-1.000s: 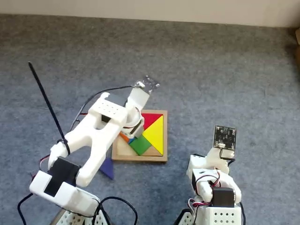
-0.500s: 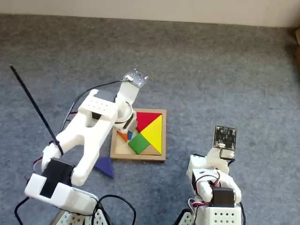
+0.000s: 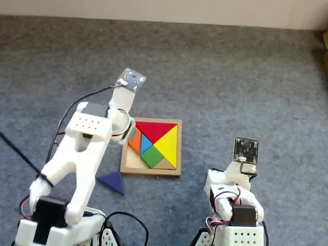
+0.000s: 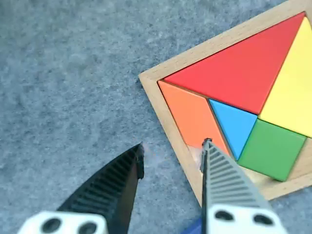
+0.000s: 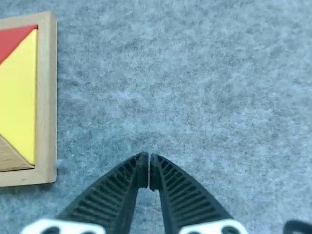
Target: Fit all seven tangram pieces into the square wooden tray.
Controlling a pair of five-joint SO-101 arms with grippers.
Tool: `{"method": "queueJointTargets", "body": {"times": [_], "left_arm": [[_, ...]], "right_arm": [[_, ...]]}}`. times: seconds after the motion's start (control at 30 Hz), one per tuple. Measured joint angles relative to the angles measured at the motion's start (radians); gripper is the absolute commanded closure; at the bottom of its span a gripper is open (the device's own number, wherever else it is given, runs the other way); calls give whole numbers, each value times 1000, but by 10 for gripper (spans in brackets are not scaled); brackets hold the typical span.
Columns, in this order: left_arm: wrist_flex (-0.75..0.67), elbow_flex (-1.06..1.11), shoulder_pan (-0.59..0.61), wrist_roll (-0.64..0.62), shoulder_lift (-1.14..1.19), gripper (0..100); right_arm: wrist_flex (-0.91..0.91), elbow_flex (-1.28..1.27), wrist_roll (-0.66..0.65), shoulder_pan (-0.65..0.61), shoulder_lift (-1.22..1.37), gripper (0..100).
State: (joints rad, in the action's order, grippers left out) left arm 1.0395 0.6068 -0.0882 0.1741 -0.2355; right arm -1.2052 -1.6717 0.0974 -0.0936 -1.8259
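Tray (image 3: 180,148) square-on, five coloured pieces seated. Purple triangle (image 3: 114,182) lies outside, near its corner, sharpest tip seemingly pointing away from it. Left fingers (image 4: 117,180) spread astride the rim; right fingers (image 5: 122,190) pressed together over the table (image 3: 246,77).

We see a left arm (image 3: 77,154) and a right arm (image 3: 225,187) of white plastic, with black motors (image 3: 243,215), thin black and red cables (image 3: 88,96), a bare circuit board (image 3: 246,148) on each wrist, and ribbed fingers (image 5: 117,195).

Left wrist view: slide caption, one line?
Open left gripper above the wooden tray edge, beside the seated orange piece.
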Motion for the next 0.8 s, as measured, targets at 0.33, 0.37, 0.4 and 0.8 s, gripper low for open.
{"method": "queueJointTargets", "body": {"times": [0.33, 0.37, 0.4, 0.8], "left_arm": [[-61, 74, 5, -48, -32, 801], [-64, 75, 5, -48, -32, 801], [-66, 75, 3, -48, -32, 801], [-193, 258, 3, -54, -249, 801]], "right_arm": [[0, 0, 0, 0, 0, 974], [0, 0, 0, 0, 0, 974], [0, 0, 0, 0, 0, 974], [0, 0, 0, 0, 0, 974]]}}
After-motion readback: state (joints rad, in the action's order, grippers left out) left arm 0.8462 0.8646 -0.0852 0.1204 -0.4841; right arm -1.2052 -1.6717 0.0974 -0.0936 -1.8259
